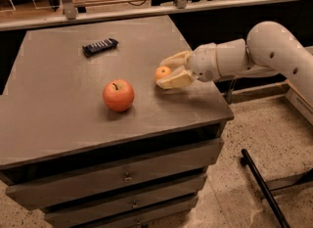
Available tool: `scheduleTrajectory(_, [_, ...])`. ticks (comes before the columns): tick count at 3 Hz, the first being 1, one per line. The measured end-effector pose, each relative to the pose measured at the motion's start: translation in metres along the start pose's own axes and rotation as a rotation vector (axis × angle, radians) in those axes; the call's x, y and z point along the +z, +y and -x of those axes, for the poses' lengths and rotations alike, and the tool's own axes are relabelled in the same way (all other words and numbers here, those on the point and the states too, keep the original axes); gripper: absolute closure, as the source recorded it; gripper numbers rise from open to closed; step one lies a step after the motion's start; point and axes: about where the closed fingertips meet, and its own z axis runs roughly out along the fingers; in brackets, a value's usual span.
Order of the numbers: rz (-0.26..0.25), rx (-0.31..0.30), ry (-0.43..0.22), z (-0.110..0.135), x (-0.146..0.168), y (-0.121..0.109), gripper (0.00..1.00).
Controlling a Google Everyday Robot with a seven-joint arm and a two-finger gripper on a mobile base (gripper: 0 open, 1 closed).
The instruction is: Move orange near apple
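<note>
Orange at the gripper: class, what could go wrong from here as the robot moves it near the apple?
1. The orange is round and sits right at the tip of the gripper; it may slip out or roll, perhaps toward the table edge close by.
2. The apple stands free, so a nudge from the arm could send it rolling.
3. There is a clear gap between the two fruits; stopping here may not count as near.

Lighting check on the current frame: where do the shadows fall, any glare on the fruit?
Camera view: warm, dim light with no harsh glare; the apple has only a soft sheen and a faint shadow at its base on the table; the gripper, at the orange near the table's right edge, casts a diffuse shadow just below it.
</note>
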Motion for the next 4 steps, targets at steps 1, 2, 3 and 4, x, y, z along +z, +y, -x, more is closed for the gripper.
scheduleTrajectory(1, [0.017,0.005,0.005,-0.005,0.003,0.01,1.0])
scheduleTrajectory(2, [0.017,0.005,0.005,-0.003,0.002,0.01,1.0])
scheduleTrajectory(3, [0.018,0.004,0.005,-0.002,0.002,0.01,1.0])
scheduleTrajectory(4, [0.077,-0.027,-0.031,0.032,-0.006,0.042,1.0])
